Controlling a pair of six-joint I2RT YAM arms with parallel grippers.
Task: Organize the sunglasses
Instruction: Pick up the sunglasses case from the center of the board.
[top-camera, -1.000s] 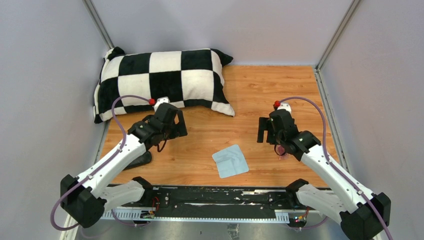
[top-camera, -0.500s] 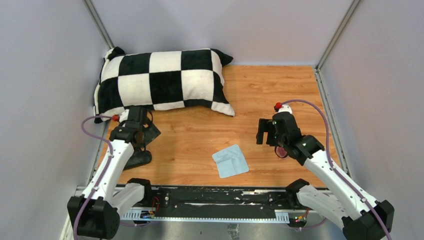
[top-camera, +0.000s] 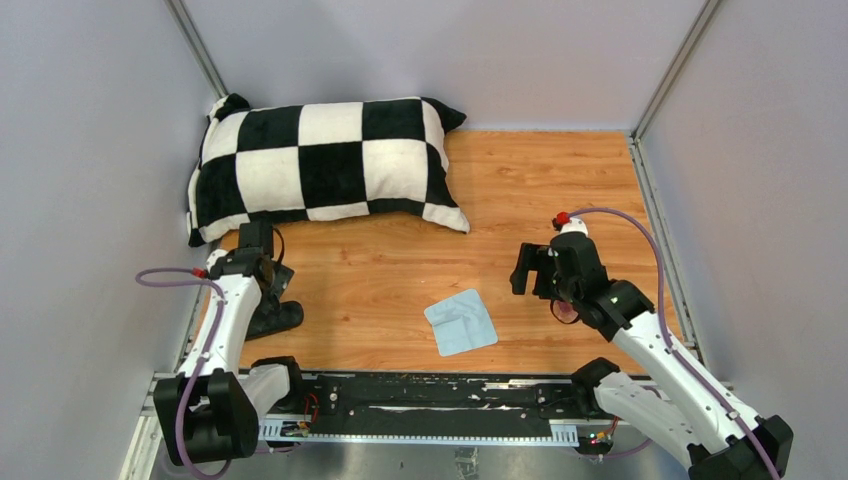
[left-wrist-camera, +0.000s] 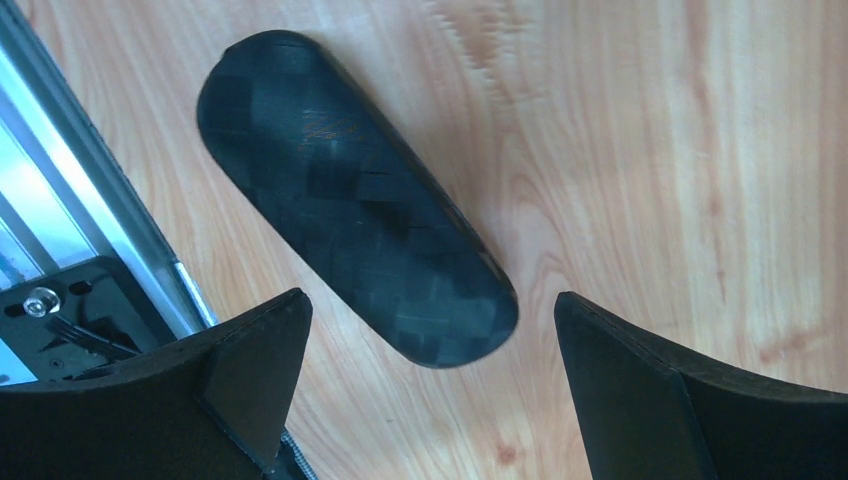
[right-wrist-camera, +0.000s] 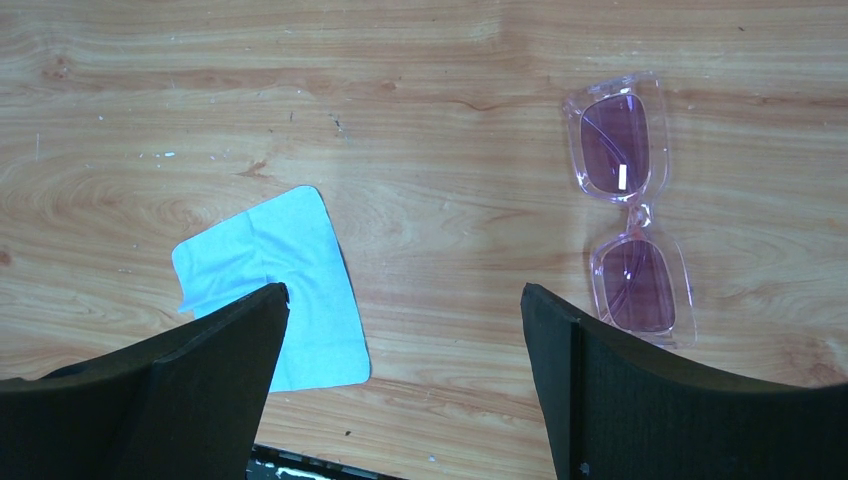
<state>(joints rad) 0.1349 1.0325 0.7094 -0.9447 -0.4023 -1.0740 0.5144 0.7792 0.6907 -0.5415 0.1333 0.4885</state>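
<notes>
The sunglasses (right-wrist-camera: 630, 210), with pink-purple lenses and a clear thin frame, lie flat on the wooden table right of my right gripper (right-wrist-camera: 403, 290). That gripper is open and holds nothing. In the top view my right arm mostly hides the sunglasses (top-camera: 565, 310), and the right gripper (top-camera: 535, 270) hovers above them. My left gripper (left-wrist-camera: 428, 310) is open above one rounded end of the shut black case (left-wrist-camera: 355, 200). The case (top-camera: 278, 318) lies near the table's left edge, under the left gripper (top-camera: 265, 280).
A light blue cloth (right-wrist-camera: 280, 290) lies on the table's front middle (top-camera: 461, 322). A black-and-white checked pillow (top-camera: 320, 165) fills the back left. A metal rail (left-wrist-camera: 60, 200) runs beside the case. Grey walls close in both sides.
My left arm has swung left and back toward the near-left corner and now hangs over the black case. The right arm has drawn slightly nearer. Both grippers stayed open.
</notes>
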